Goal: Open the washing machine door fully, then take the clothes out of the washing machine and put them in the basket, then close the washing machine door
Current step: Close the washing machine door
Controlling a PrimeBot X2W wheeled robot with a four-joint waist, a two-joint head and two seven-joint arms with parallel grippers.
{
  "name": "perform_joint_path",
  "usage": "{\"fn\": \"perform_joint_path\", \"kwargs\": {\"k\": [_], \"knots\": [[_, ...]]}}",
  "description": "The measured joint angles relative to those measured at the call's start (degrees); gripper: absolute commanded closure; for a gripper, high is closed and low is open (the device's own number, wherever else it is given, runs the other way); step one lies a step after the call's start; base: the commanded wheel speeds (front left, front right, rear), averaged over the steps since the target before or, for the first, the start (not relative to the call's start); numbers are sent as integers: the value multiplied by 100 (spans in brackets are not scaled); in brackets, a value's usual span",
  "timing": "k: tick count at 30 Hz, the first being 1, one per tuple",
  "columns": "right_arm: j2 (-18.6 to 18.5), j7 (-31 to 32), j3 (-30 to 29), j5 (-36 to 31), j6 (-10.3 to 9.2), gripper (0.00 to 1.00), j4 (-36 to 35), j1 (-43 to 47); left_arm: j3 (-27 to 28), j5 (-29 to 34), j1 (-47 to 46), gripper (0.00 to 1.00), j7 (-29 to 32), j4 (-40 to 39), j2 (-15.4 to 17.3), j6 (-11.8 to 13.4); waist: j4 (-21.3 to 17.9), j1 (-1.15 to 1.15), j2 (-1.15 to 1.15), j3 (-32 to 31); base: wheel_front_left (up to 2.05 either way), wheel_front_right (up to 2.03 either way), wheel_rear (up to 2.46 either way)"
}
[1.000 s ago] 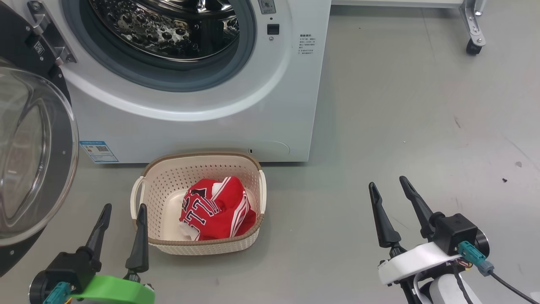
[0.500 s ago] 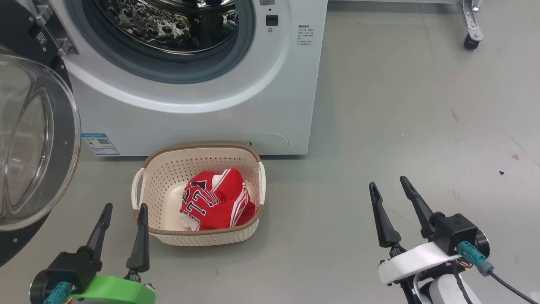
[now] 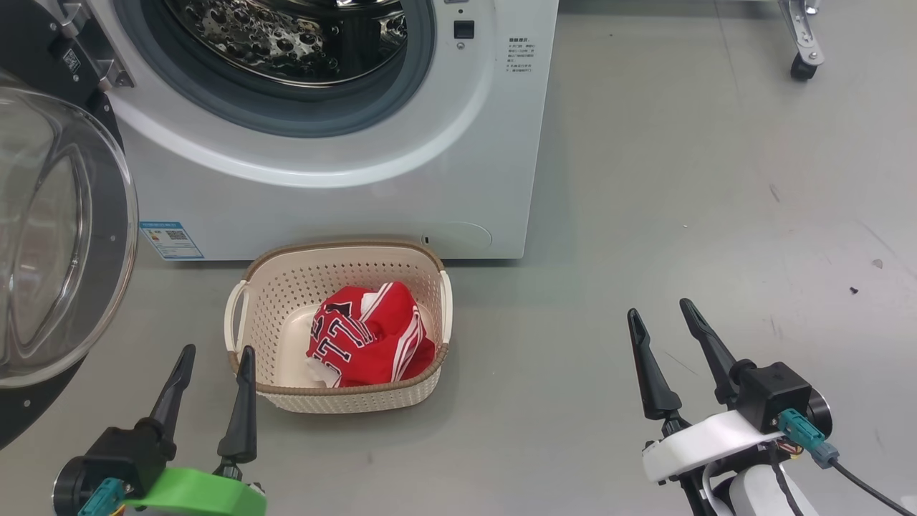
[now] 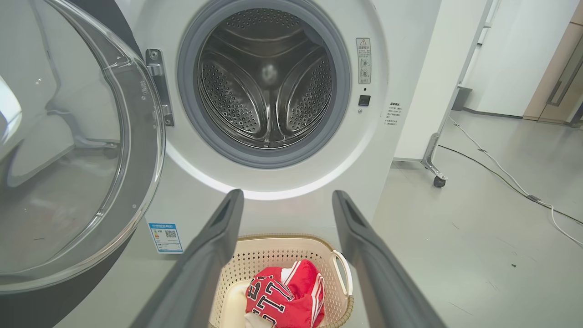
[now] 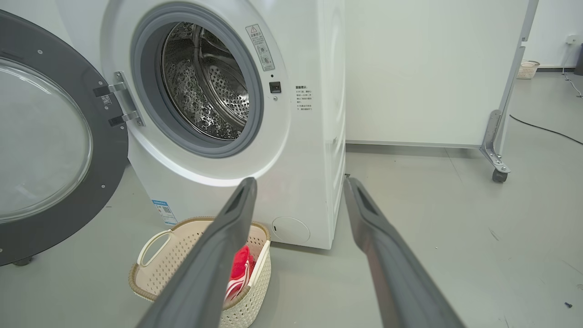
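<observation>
One washer (image 3: 344,201) stands with its one door (image 3: 43,236) swung wide open at the left. One basket (image 3: 337,401) sits on the floor just before it, holding one bundle of red, white-striped clothes (image 3: 369,344); their dark lettering is too crumpled to read. One blue label (image 3: 170,239) carries a QR code. The left hand (image 3: 218,349) and right hand (image 3: 658,307) are both spread, holding nothing.

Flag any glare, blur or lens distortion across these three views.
Head view: sharp, evenly lit; the washing machine door glass carries pale reflections, the drum glints. Left wrist view: the left gripper is soft up close, the right edge of the washing machine slants, wide-angle look. Right wrist view: the right gripper is equally soft; background is sharp.
</observation>
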Motion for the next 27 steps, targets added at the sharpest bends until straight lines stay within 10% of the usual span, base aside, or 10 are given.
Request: {"fn": "perform_joint_path", "kwargs": {"k": [27], "knots": [[-1, 0, -115, 0, -47, 0, -13, -19, -134, 18, -10, 0, 0, 68, -18, -7, 167, 0, 0, 9, 0, 0, 0]]}}
